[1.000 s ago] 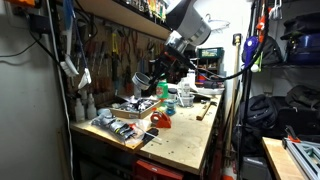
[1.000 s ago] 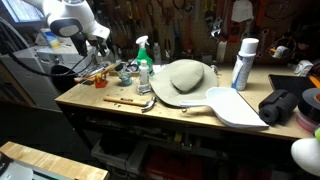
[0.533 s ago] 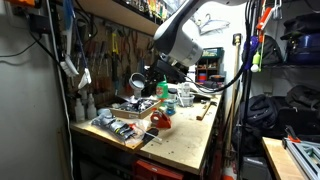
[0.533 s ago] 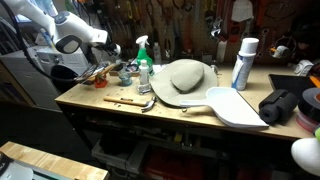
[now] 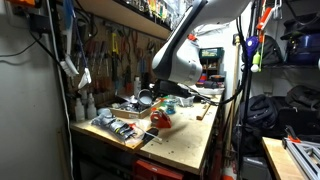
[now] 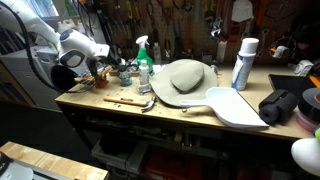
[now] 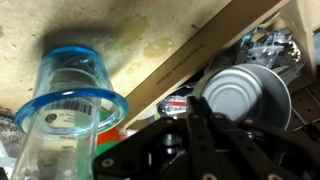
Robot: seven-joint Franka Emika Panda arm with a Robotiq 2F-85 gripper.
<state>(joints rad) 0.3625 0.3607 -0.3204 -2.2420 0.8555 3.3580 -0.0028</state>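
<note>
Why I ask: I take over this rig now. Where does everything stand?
Gripper: low over one end of the workbench. A round metal tin is in its grip, and the jaws are closed on its wall.
Things: in the wrist view, a clear blue-rimmed cup and the round metal tin are close ahead, with the side of a cardboard box between them.
Done: tin gripped.
Left: setting the tin down.

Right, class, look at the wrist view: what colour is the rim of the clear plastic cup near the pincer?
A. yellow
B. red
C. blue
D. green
C: in the wrist view the clear plastic cup has a bright blue band running round its wide rim, and a silver tin sits off to one side of it.
</note>
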